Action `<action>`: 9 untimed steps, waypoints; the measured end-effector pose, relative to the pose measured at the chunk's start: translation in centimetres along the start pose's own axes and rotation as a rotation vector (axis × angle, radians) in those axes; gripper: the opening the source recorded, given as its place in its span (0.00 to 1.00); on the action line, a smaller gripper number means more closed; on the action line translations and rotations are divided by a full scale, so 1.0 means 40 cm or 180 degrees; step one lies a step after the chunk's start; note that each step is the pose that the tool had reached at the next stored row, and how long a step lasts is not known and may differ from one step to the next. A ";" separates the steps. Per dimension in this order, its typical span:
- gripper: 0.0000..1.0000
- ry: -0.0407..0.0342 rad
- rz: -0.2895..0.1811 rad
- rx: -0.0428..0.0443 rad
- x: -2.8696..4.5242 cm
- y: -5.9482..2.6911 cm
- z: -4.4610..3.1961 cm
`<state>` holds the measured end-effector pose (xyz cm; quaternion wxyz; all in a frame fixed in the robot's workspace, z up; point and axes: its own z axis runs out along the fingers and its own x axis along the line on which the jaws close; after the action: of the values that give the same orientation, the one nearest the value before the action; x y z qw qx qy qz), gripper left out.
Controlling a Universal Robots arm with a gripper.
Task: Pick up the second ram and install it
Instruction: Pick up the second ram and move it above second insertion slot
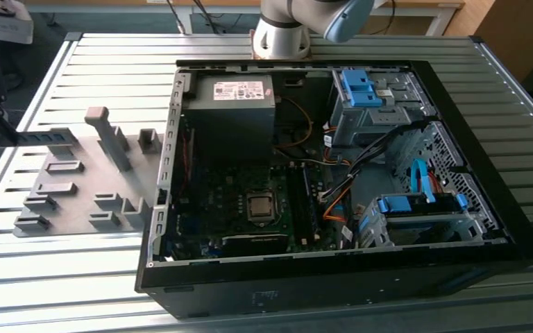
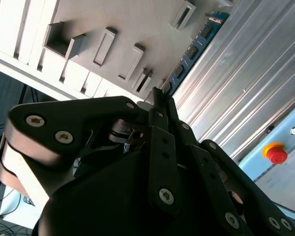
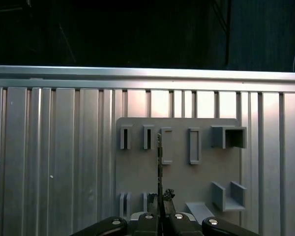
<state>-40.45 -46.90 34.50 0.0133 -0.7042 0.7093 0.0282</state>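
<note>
Gripping the memory stick (image 2: 191, 51) by one end, we've got the end effector (image 2: 160, 99) clamped on it over the grey holder tray (image 3: 137, 172) near the worktop's (image 3: 54, 162) edge.

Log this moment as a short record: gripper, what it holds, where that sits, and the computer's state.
gripper: shut on the memory stick
stick position: over the grey holder tray, at the exterior view's left, outside the computer case
stick pose: long edge roughly level in the exterior view
computer case: side open, lying on the slatted table
motherboard: exposed, stick not at it
install: not yet done
</note>
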 end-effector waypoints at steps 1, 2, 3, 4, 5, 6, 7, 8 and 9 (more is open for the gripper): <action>0.14 0.0000 0.0000 0.0000 0.000 0.000 -0.005; 0.14 0.0000 0.0000 0.0000 -0.001 0.000 -0.009; 0.14 0.0000 0.0000 0.0000 -0.001 0.000 -0.014; 0.14 0.0000 0.0000 0.0000 -0.001 0.000 -0.019; 0.14 0.0000 0.0000 0.0000 -0.002 0.001 -0.024; 0.14 0.0000 0.0000 0.0000 -0.002 0.001 -0.028; 0.14 0.0000 0.0000 0.0000 -0.002 0.001 -0.033; 0.14 0.0000 0.0000 0.0000 -0.002 0.001 -0.038; 0.14 0.0000 0.0000 0.0000 -0.003 0.001 -0.042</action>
<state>-40.45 -46.89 36.19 0.0133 -0.7042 0.7093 0.0282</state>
